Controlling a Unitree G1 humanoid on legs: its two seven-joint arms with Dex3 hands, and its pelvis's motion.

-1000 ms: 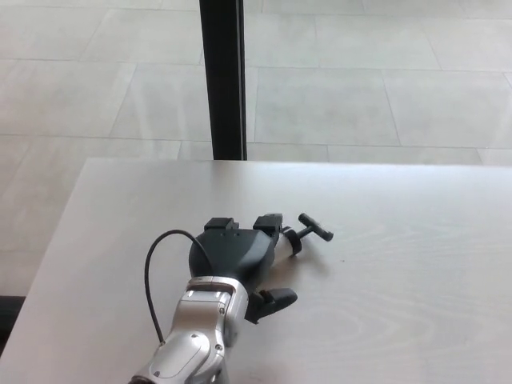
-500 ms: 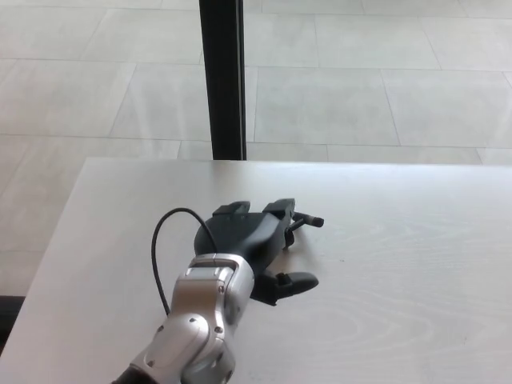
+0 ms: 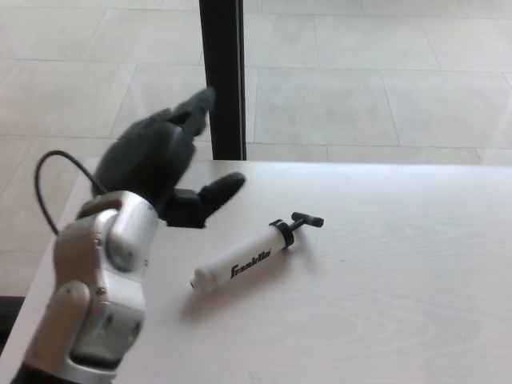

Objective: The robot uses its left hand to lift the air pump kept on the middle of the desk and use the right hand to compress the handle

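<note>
I see my left hand raised, fingers spread, holding nothing; the white air pump lies flat on the worktop.

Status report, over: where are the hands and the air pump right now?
Left hand raised off the desk, open, holding nothing. Right hand not in view. Air pump lying flat mid-desk, handle toward the far right. Nothing blocking it.
</note>
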